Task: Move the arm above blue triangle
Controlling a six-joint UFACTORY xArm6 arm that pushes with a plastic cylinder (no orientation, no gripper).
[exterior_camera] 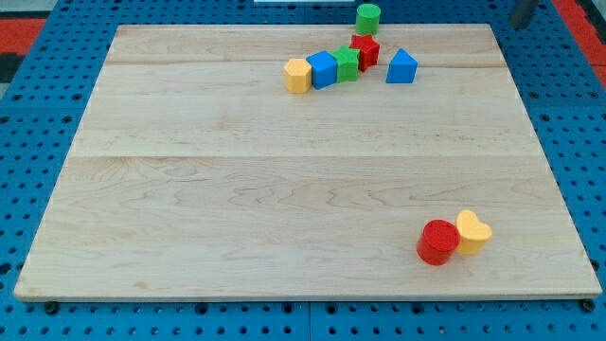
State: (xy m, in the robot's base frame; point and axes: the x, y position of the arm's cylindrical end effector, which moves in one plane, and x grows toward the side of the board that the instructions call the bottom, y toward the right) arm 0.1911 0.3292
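The blue triangle (401, 66) stands near the board's top edge, right of centre. A short piece of my dark rod shows at the view's top right, and my tip (518, 23) is beyond the board's top right corner. It lies well to the right of and above the blue triangle, touching no block.
Left of the triangle is a row of blocks: a red block (365, 49), a green block (347, 63), a blue cube (322, 69) and a yellow block (297, 74). A green cylinder (367, 17) sits at the top edge. A red cylinder (437, 242) and a yellow heart (472, 231) touch at the bottom right.
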